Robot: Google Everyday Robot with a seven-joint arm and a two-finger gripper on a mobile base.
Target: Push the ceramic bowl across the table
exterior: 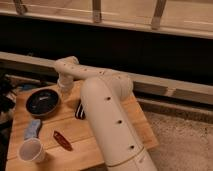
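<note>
The ceramic bowl (pixel 42 101), dark and round with a shallow hollow, sits on the far left part of the wooden table (pixel 137 131), close to the table's back edge and left side. The robot's 1 arm (pixel 107 115) fills the middle of the view: a thick pale link rises from the bottom of the frame, bends at a joint over the table's back edge, and a thinner link runs left to an elbow (pixel 66 66) that turns downward. Its pale lower end hangs just beside the bowl's far right rim; whether it touches the rim cannot be told. Just right of the bowl, tucked against the thick link and partly hidden by it, is a dark piece with pale stripes that appears to be a separate object, lying on the tabletop and near the bowl but apart from it. Whether the gripper is open or closed cannot be told, and nothing is seen held in it. 3 other things lie on the table nearer the camera than the bowl: a blue cloth (pixel 32 128) near the left edge, a white cup (pixel 31 150) upright at the front left corner, and a slim dark red object (pixel 62 140) lying flat between the cup and the arm. Behind the table runs a pale ledge (pixel 170 85) in front of a dark wall, and speckled floor (pixel 185 142) shows to the right.
</note>
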